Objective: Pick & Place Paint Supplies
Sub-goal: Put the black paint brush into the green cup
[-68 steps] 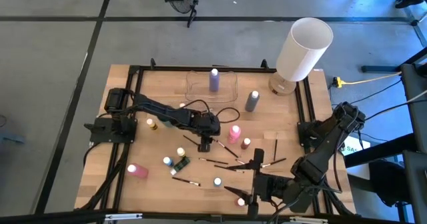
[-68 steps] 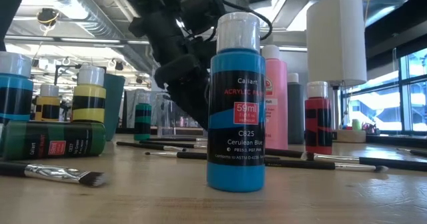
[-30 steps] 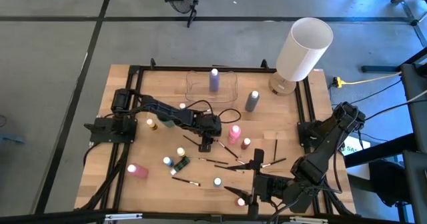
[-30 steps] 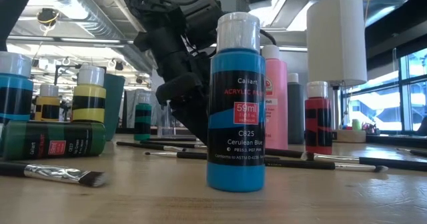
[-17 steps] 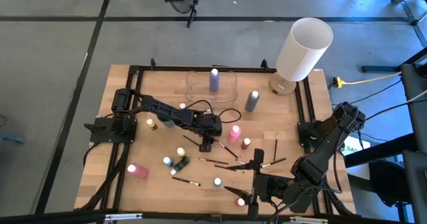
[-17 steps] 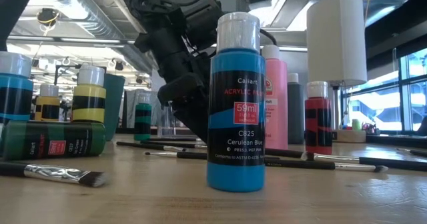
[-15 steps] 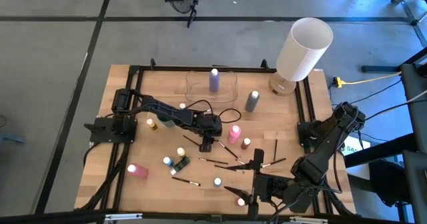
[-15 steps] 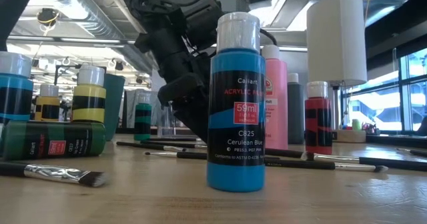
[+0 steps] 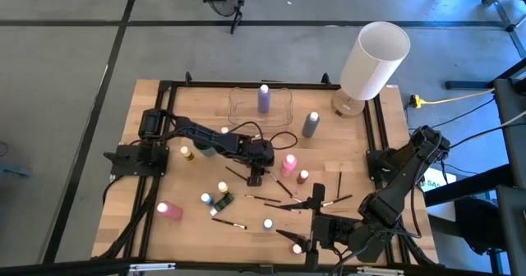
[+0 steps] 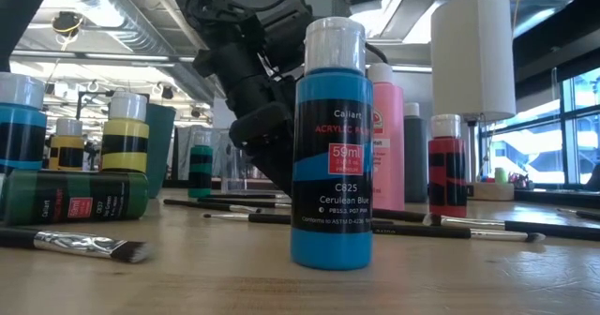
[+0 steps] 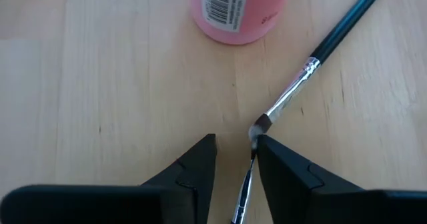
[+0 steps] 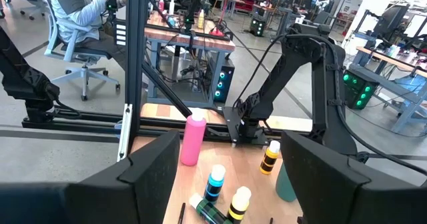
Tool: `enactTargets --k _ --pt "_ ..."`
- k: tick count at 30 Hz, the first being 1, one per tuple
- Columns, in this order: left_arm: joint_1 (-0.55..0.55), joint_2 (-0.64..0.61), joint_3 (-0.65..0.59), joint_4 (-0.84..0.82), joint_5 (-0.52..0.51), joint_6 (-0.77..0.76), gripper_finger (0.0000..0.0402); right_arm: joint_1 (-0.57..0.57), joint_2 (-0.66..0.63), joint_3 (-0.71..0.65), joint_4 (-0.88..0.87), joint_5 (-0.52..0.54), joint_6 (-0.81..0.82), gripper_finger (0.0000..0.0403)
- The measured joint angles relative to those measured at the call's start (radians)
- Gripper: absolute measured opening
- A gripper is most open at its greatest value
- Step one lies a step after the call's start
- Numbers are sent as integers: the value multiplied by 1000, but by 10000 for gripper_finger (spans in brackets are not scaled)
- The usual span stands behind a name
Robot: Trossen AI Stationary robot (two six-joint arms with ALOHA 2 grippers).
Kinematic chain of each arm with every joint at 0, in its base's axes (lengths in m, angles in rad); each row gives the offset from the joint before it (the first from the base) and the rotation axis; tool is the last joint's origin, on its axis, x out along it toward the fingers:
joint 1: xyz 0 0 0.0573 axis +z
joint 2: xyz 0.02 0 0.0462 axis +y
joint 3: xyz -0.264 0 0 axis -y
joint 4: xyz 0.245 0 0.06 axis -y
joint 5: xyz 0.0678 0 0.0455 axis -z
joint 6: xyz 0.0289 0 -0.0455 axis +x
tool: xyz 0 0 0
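Progress is judged to be slight: only one purple bottle (image 9: 264, 98) is seen standing inside the clear tray (image 9: 239, 112) at the far side of the table (image 9: 156, 112), while nearly all the other paint supplies are spread over the wood. A grey bottle (image 9: 311, 124) is placed near the tray's right end, a tall pink bottle (image 9: 288, 165) and a smaller dark red one (image 9: 303, 177) stand near the middle, and a second pink bottle (image 9: 168, 209) is found toward the near left corner. Small white-capped bottles, among them a yellow one (image 9: 186, 153) and a blue one (image 9: 268, 225), are scattered across the front half, with several thin brushes lying among them. The left tool (image 11: 235, 144) is lowered onto the table just beside the tall pink bottle, its fingers part-way closed around a thin brush (image 11: 243, 191) that runs between them; whether the brush is already gripped cannot be told. A second brush (image 11: 313, 61) lies with its tip at that same spot, touching or nearly so. The right tool (image 9: 316, 195) waits above the near right part of the table, released and holding nothing. The white lamp (image 9: 371, 61) at the far right corner is left alone. Almost everything therefore remains to be moved, on the assumption that the tray is the destination.
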Motion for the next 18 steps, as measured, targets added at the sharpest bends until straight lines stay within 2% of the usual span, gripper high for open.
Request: enactTargets --k 12,18 --pt "3 0 -1 -11 22 37 7 0 0 0 0 0 0 263" --pt "2 0 -1 -12 21 40 3 0 0 0 -5 -56 0 263"
